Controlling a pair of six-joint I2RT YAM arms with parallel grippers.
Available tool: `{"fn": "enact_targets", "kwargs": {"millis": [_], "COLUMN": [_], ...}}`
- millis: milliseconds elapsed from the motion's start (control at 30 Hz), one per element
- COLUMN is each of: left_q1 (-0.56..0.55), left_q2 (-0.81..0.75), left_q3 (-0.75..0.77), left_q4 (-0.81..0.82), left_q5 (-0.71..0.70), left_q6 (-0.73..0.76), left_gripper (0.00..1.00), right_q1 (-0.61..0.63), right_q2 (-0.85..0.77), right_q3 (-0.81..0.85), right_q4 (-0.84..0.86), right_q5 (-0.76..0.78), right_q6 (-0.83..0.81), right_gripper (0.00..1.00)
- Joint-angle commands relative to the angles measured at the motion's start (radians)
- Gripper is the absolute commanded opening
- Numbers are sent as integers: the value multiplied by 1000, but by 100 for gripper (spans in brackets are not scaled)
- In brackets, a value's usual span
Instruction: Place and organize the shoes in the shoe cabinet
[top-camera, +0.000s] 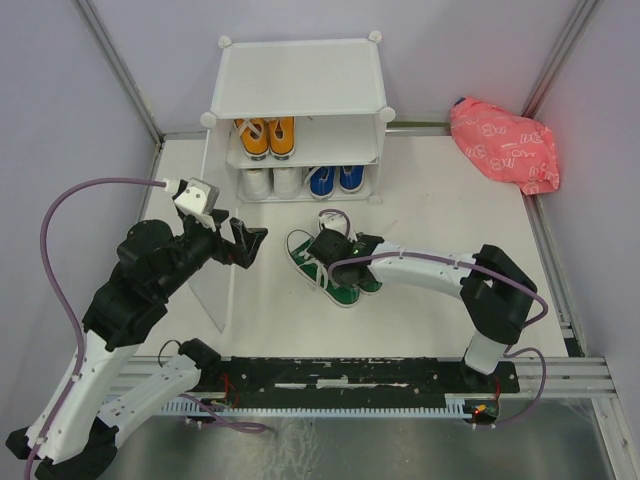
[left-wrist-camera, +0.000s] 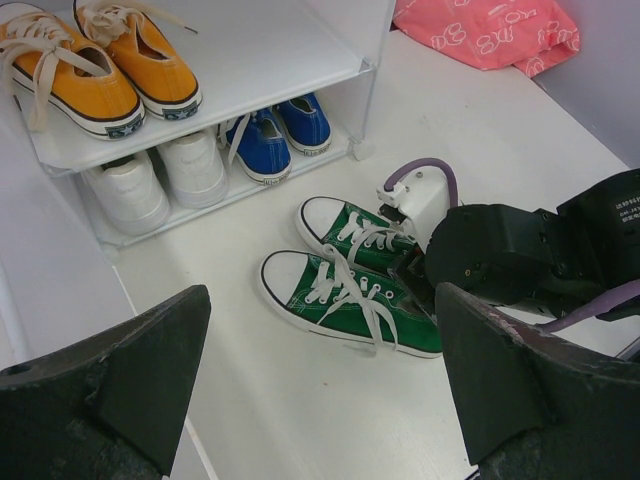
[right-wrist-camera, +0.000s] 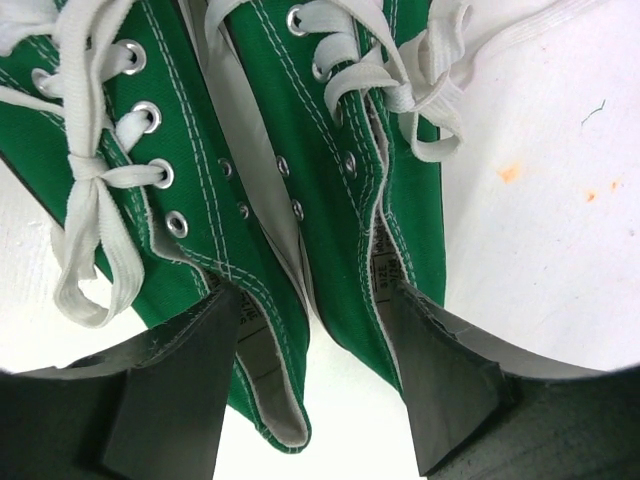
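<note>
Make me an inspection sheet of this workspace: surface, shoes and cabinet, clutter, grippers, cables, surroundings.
Surface: white table, with small orange specks beside the green shoes.
Job's things: cabinet open at the front; orange shoes on the upper shelf; white shoes and blue shoes side by side below; green shoes on the table in front.
Clutter: pink bag in the far right corner.
Grippers: left gripper open, empty; right gripper open, straddling the green shoes' inner heel walls.
Cables: purple cables loop along both arms.
Surroundings: metal frame posts, plain walls.
</note>
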Motion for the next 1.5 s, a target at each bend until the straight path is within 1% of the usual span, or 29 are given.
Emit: {"fn": "enact_targets", "kwargs": {"millis": [0,167,367,400,433,500,533,600,733,867,967,1067,1300,1467], "left_q1": [2,2,2,2,1,2,2,2,2,2,2,2,2,2], "left_q2": [3,12,24,27,29,34,36,38,41,42,38,38,25,23], "left_q3": [1,-6,-12,-16,-18,-15,-14,-9,16,36,46,57,71,75], "left_q4": [23,29,32,34,34,35,35,39,40,38,37,34,26,22], "left_q5": [-14,-15,-16,-16,-16,-15,-15,-12,-9,-5,-4,0,-5,-5], "left_q6": [-1,0,2,1,1,1,0,-1,4,5,5,6,14,14], "left_gripper": [99,99,99,99,99,99,99,99,99,99,99,99,99,99], "right_q1": [-11,-46,-100,-100,-100,-98,-97,-93,-93,-94,-105,-128,-215,-296], "right_q2": [-19,-6,17,23,29,31,26,-6,-86,-141,-130,-110,-45,89], "right_q3": [-24,-91,-186,-193,-192,-179,-170,-147,-29,139,273,388,553,739], "right_q4": [61,131,280,298,306,304,296,264,141,30,-54,-104,-98,-84], "right_q5": [-12,-36,-142,-167,-193,-230,-234,-221,-184,-149,-137,-155,-193,-233], "right_q6": [22,31,-4,-10,-17,-29,-32,-44,-67,-104,-138,-157,-203,-252], "right_gripper": [68,64,57,54,45,20,12,2,2,2,2,2,2,2]}}
